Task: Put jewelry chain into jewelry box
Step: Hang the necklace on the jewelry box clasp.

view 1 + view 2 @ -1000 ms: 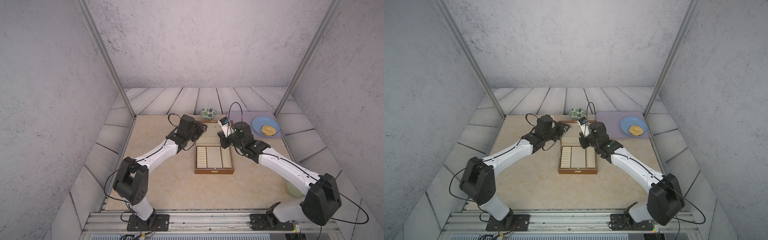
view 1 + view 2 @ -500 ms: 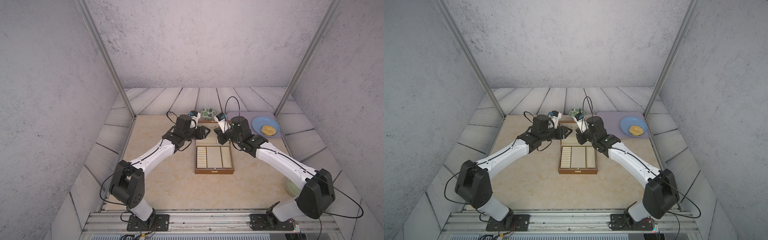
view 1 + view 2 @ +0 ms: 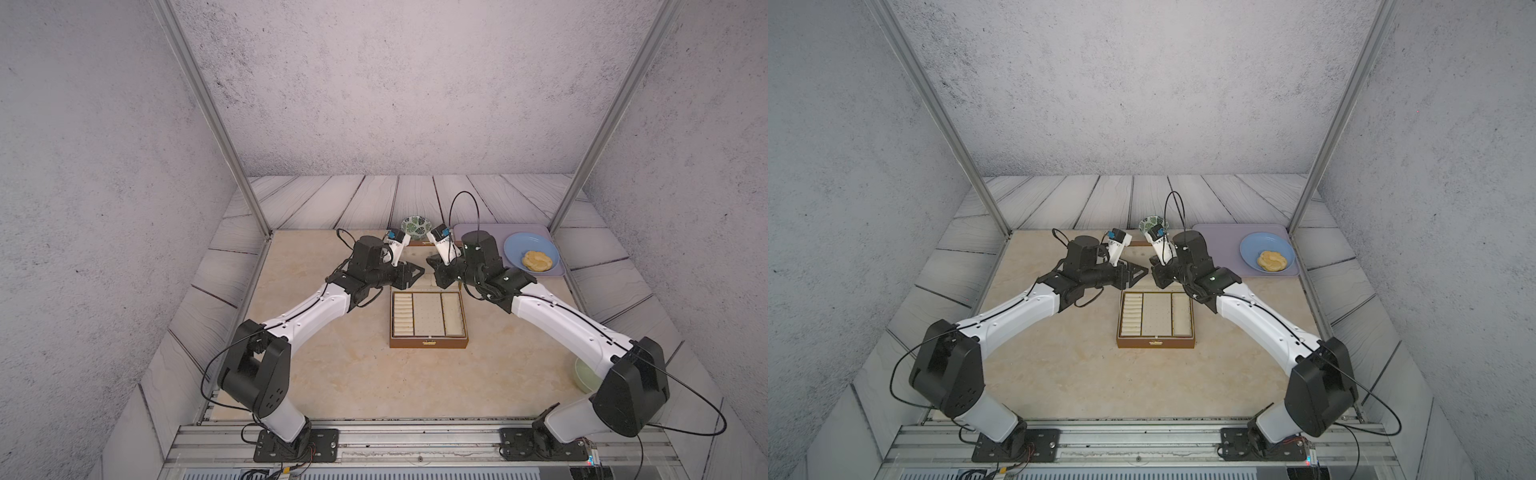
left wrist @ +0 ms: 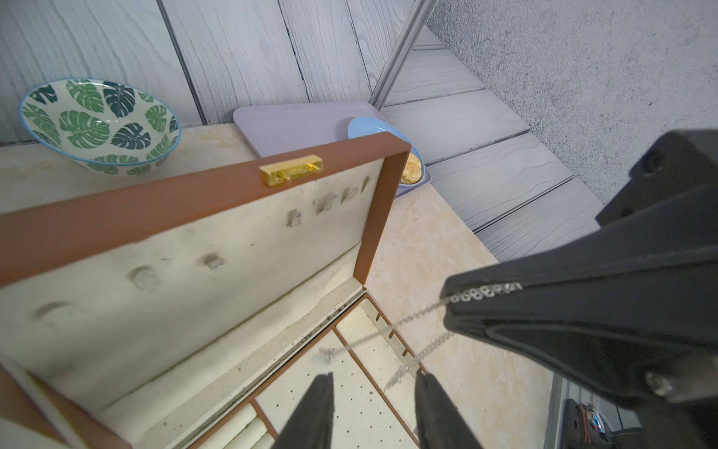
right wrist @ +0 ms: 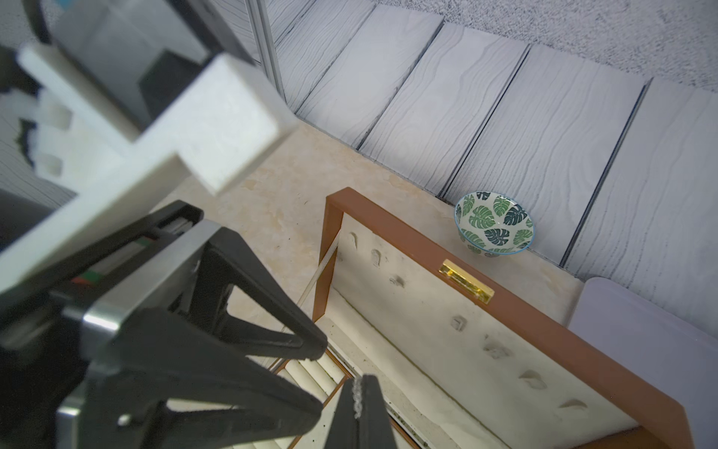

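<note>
While grey walls [image 3: 374, 104] close in my tan table [image 3: 332, 374], I count one open jewelry box [image 3: 428, 343] in its middle, one lilac tray [image 3: 478, 231] in its far right corner, one blue plate [image 3: 521, 248], one leafy bowl [image 3: 417, 226] and one pale bowl [image 3: 584, 374]. My right gripper [image 4: 447, 307] pinches the one jewelry chain [image 4: 481, 290] above the box's back edge. My left gripper [image 4: 373, 383] is spread beside it.
</note>
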